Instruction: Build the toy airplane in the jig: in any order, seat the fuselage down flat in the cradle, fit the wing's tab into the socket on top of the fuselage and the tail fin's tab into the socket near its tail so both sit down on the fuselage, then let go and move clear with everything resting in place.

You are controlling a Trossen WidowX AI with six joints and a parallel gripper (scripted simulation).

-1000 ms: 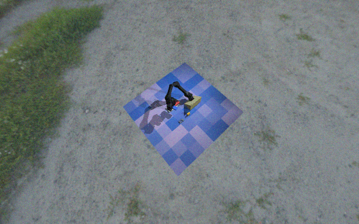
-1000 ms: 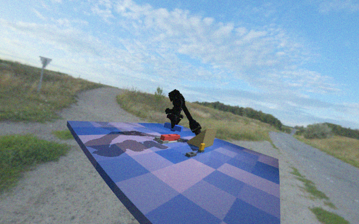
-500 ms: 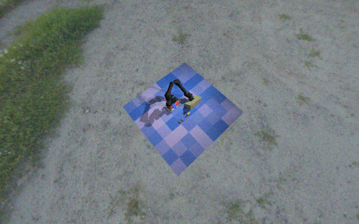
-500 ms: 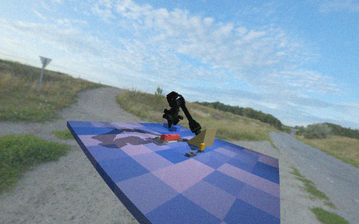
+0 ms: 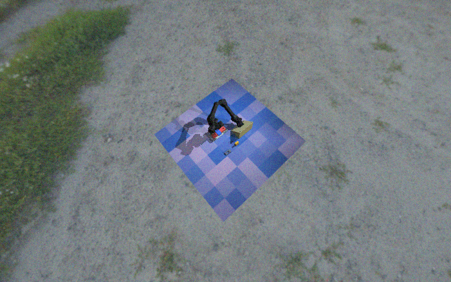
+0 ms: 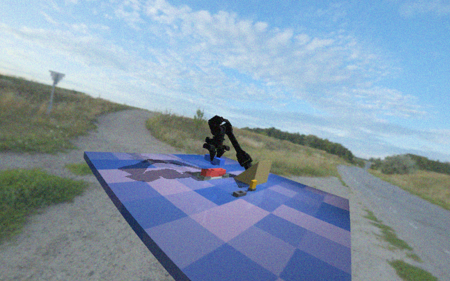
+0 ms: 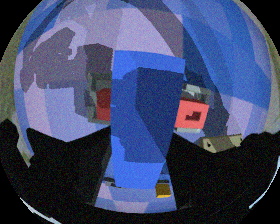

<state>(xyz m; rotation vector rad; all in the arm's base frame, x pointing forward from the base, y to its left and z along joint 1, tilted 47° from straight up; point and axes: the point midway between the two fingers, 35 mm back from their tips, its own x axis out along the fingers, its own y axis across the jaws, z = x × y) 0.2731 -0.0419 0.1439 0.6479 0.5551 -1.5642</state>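
Observation:
My gripper [image 7: 140, 131] [image 6: 214, 160] is shut on the blue wing [image 7: 128, 112] [image 6: 220, 161] [image 5: 219, 132]. The wing lies crosswise over the middle of the red fuselage and appears a little above it in the exterior view; its tab and the top socket are hidden. The fuselage [image 5: 222, 129] [image 6: 213, 172] [image 7: 185, 113] lies in the grey cradle [image 6: 205, 178] [image 7: 102, 120], its tail socket showing right of the wing in the wrist view. The yellow tail fin [image 5: 236, 143] [image 6: 253, 183] [image 7: 163, 190] stands apart on the table.
A tan wedge-shaped block [image 5: 242, 129] [image 6: 261, 172] [image 7: 223, 143] stands beside the cradle, near the tail fin. A small dark grey block with a recess [image 5: 227, 152] [image 6: 239, 193] lies near the fin. The arm's shadow falls across the checkered table [image 5: 224, 210] [image 6: 230, 223].

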